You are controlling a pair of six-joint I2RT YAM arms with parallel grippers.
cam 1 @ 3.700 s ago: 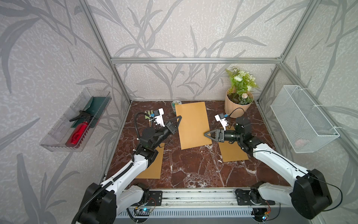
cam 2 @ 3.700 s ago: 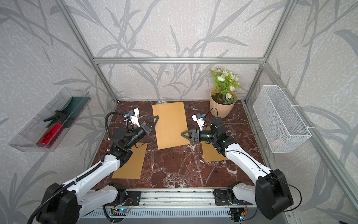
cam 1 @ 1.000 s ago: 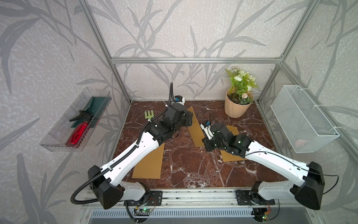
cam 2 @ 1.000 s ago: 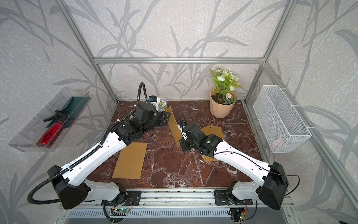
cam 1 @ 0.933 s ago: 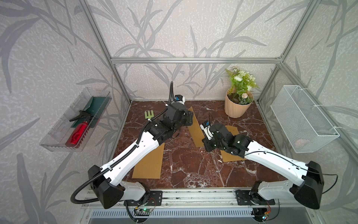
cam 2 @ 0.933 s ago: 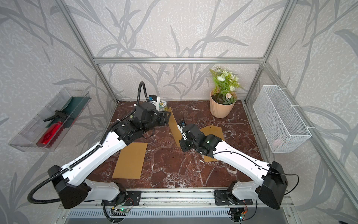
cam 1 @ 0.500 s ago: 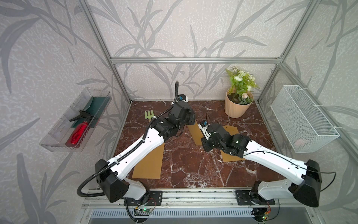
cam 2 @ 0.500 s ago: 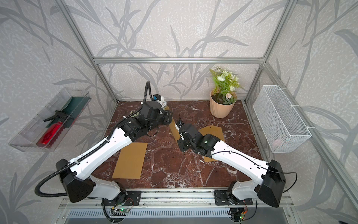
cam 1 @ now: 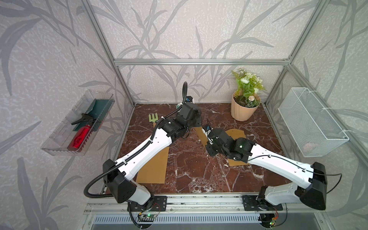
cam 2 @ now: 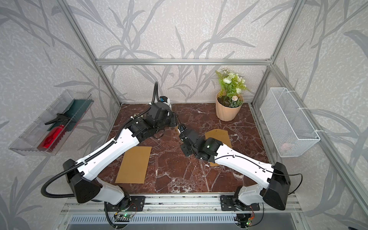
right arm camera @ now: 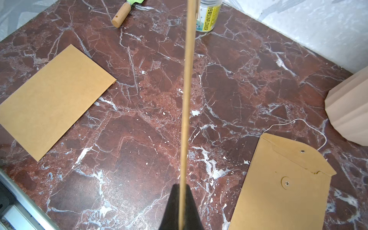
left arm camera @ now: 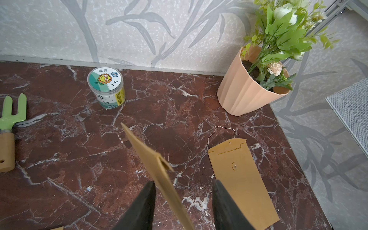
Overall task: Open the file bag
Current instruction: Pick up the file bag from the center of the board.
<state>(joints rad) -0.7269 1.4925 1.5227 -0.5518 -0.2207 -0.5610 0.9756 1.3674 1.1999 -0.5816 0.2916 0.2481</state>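
Note:
The file bag (right arm camera: 187,99) is a brown kraft envelope held up off the table and seen edge-on. My right gripper (right arm camera: 182,191) is shut on its lower edge. In the left wrist view the bag's (left arm camera: 159,169) flap end runs between the fingers of my left gripper (left arm camera: 183,183). That gripper is open, with the bag nearer one finger (left arm camera: 147,191) and a wide gap to the other. In both top views only a strip of the bag (cam 1: 201,135) (cam 2: 176,129) shows between the two wrists, and the fingers are hidden there.
A second envelope (cam 1: 154,167) lies flat at the front left. A third one (left arm camera: 243,179), with a loose string, lies under the right arm. A seed jar (left arm camera: 106,89), a green garden fork (left arm camera: 12,119) and a potted plant (cam 1: 244,111) stand along the back.
A few seconds ago the bag was already held up between the grippers, its broad face to the top cameras; now it is turned on edge. Over the last second both wrists crept closer together around it.

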